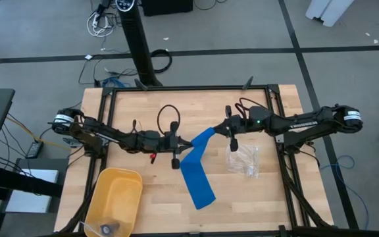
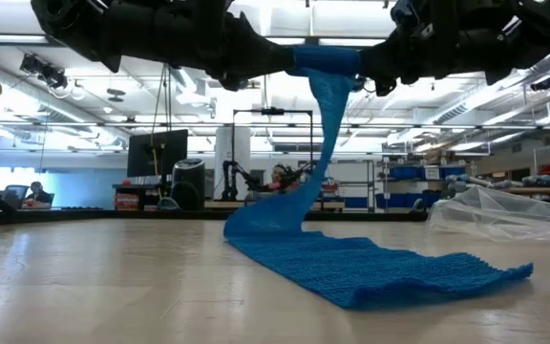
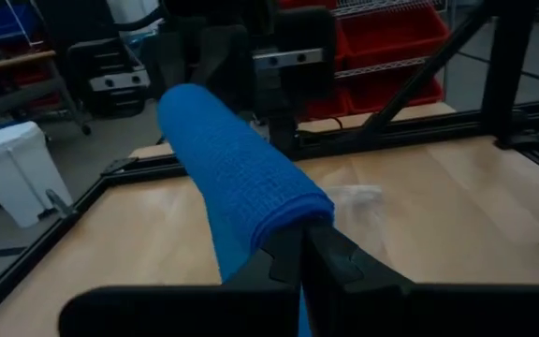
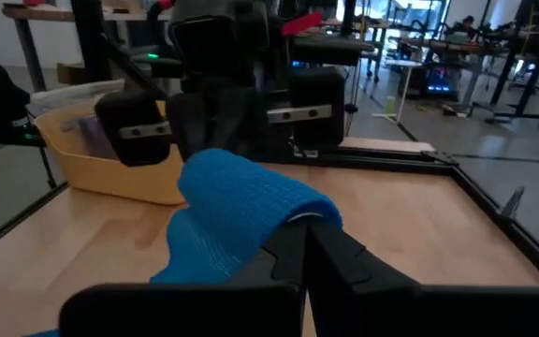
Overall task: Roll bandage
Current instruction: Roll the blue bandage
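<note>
A: Where's the bandage [image 1: 197, 172]?

B: Mid-bench. Its top end is lifted off the bench between the two arms; the rest hangs down and trails flat toward the front edge, free end nearest the front.

A: Why held up like that?

B: My guess: both tools pinch the same end so it stays taut in the air and can be turned into a roll while the tail feeds up. Nearly all of the strip is still unrolled, so the task looks early.

A: Left tool [image 1: 174, 141]?

B: Pinched tight on the bandage's upper end. In the left wrist view the fingers [image 3: 279, 267] meet right at the blue fabric [image 3: 241, 178], no gap.

A: Right tool [image 1: 230, 129]?

B: Same, clamped on that lifted end from the other side. Right wrist view shows its fingers [image 4: 293, 248] closed against the fabric [image 4: 241, 211].

A: Anything else on the bench?

B: Clear bag [image 1: 243, 159] right of the strip, near it but apart. Yellow bin [image 1: 114, 198] at the front left corner, well apart. Neither is touched.

A: Risk?

B: Probably the fabric slipping out of a pinch, or the tail twisting as it lifts.
</note>
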Motion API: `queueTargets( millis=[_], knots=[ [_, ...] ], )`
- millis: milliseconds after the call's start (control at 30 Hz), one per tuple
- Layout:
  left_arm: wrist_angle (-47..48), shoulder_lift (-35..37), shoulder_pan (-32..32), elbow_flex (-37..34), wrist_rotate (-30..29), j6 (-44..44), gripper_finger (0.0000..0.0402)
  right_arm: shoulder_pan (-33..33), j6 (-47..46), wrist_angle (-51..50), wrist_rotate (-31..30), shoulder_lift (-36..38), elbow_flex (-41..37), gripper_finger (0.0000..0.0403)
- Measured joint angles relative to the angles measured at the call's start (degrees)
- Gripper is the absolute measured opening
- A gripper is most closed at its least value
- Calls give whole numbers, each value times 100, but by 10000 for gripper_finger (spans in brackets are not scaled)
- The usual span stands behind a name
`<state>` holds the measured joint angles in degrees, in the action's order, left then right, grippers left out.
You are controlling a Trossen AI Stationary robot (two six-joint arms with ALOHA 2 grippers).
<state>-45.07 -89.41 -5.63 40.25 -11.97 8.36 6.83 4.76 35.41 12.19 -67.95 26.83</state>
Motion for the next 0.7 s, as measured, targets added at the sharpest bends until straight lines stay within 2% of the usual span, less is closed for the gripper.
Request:
queueTargets(
  millis=[300,400,567,700],
  knots=[
    [73,-9,-2,0,-43,-26,6,4,-88,-288,666,-14,17,2],
    [199,-9,-2,0,-483,-198,6,4,-136,-406,833,-14,15,2],
    [160,-9,71,79,-1865,-446,7,-28,-180,-338,970,-47,30,6],
    [100,2,99,101,-1700,-739,29,-42,-366,-345,1025,-54,35,13]
  ],
)
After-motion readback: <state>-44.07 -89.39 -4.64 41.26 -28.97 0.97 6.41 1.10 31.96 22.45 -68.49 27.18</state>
